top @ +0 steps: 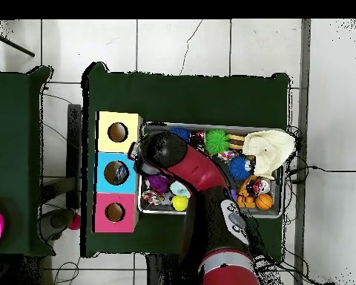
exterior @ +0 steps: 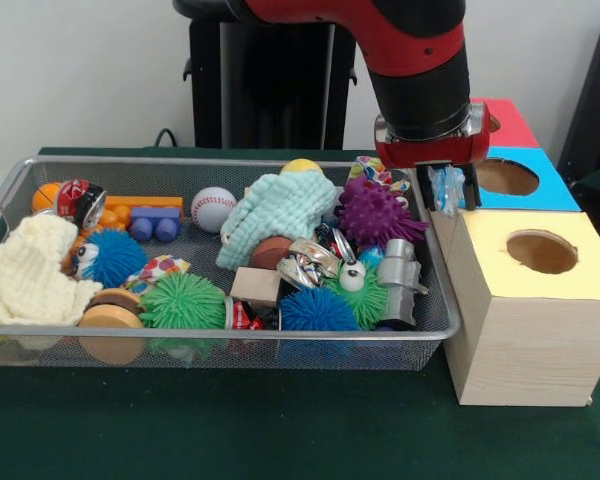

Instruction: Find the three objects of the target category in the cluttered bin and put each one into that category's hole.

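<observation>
Room: pale wall behind the rig in the front view; tiled floor [top: 211, 44] around the worktop from overhead.
Worktop: dark green cloth [exterior: 280, 430]; the wire bin [exterior: 435, 290] sits on it, touching the row of wooden boxes.
Boxes: yellow-topped box [exterior: 540, 300] nearest my front camera, blue-topped box [exterior: 525, 180] behind it, red-topped box [exterior: 505, 120] last; one round hole in each.
Hand: the hand [exterior: 446, 190] hangs over the gap between bin rim and blue-topped box; clenched on a small clear crinkled wrapper [exterior: 446, 186] with blue in it, as far as I can judge.
Handling: I judge the wrapper very light, thin and slippery; it will crush, not break; a pinch across its middle suits it; it may cling to the pads on release.
Bin contents: purple spiky ball [exterior: 378, 215], green spiky ball [exterior: 183, 303], pale knitted cloth [exterior: 278, 212], baseball [exterior: 213, 208], crushed cans [exterior: 305, 265]; soft toys will give, cans are stiff and sharp-edged.
Category: I cannot tell which hole is meant.
</observation>
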